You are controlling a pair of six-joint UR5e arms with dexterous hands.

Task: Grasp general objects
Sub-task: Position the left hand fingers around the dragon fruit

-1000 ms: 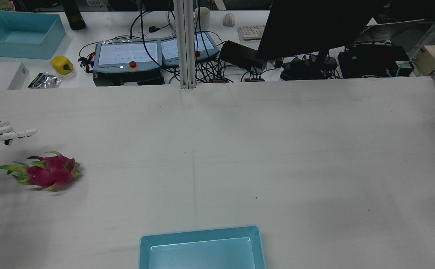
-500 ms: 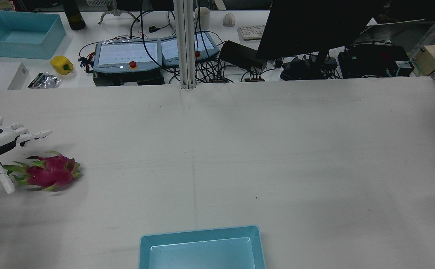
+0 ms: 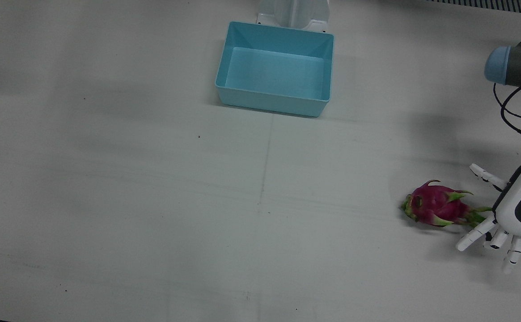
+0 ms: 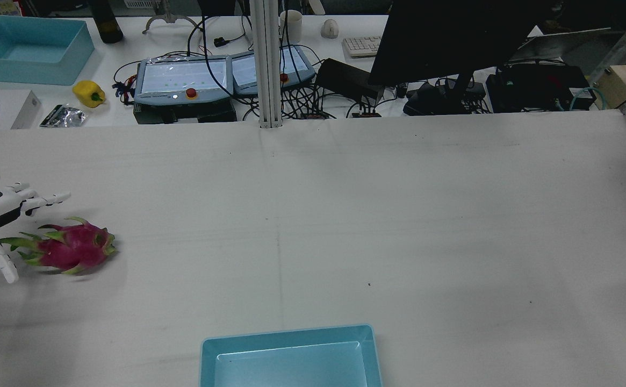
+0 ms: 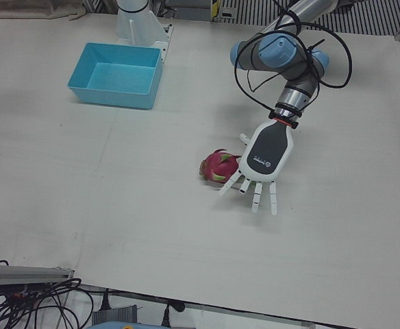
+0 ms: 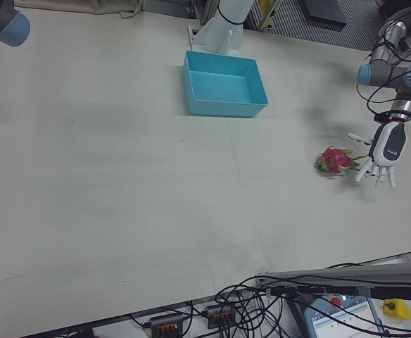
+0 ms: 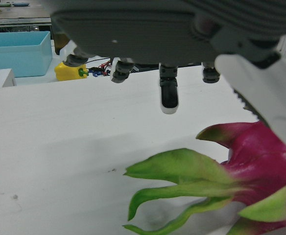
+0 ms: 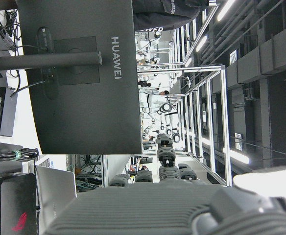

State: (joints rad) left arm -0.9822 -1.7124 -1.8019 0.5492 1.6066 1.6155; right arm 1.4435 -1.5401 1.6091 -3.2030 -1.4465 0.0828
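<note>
The left hand (image 5: 263,164), fingers splayed and empty, hovers at the dragon fruit (image 5: 218,166)'s 3 o'clock on the table (image 5: 118,205) in the left-front view; approach under way, closing around the fruit next. Right hand is open and empty.

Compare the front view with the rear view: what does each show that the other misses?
Only the front view shows the whole blue bin, all four walls, and the left arm's grey elbow with its blue cap. Only the rear view shows the operators' desk: a second blue bin, a yellow pepper, two screens, a black monitor. Both show the dragon fruit lying on the table and the left hand, fingers spread, at its leafy end, not yet closed on it.
</note>
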